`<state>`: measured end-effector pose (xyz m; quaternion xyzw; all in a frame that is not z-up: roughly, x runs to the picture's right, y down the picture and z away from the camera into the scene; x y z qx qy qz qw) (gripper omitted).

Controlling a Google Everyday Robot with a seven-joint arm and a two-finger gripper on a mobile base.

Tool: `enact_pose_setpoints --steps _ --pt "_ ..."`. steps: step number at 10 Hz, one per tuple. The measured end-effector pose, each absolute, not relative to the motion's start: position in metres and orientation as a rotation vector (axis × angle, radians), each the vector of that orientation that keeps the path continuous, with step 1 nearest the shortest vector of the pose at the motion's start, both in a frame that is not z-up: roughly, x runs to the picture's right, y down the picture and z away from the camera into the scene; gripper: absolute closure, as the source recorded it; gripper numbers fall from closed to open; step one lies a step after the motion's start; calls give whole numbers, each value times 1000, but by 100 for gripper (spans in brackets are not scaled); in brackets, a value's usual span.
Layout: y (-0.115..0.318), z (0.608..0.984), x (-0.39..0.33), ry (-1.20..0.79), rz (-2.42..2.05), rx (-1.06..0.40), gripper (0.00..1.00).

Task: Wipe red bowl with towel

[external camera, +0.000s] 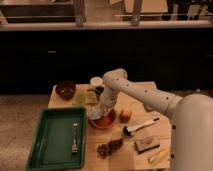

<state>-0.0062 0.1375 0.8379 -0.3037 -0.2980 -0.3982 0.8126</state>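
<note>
Gripper (101,111) over red bowl (103,120) on wooden table (142,130) (dark cabinets behind).

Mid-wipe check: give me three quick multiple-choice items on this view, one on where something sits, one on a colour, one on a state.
1. Where is the fork?
A. in the green tray
B. in the red bowl
C. on the floor

2. What colour is the tray?
A. blue
B. green
C. white

3. What is at the red bowl?
A. nothing
B. the brush
C. the gripper with the towel

Answers: 1 A, the fork lies on the tray floor. 2 B, plainly green. 3 C, the towel is bunched at the arm's tip over the bowl.
</note>
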Motion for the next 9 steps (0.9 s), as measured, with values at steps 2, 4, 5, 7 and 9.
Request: enact_pose_setpoints --steps 2,4,5,7,9 --pt "151 831 -2 -639 -851 -687 99" --pt "160 825 15 -628 -835 -720 99" --pt "162 822 26 -617 -819 -730 99" --pt "160 819 47 -592 -781 -737 99" --pt "150 821 61 -567 -751 -725 99"
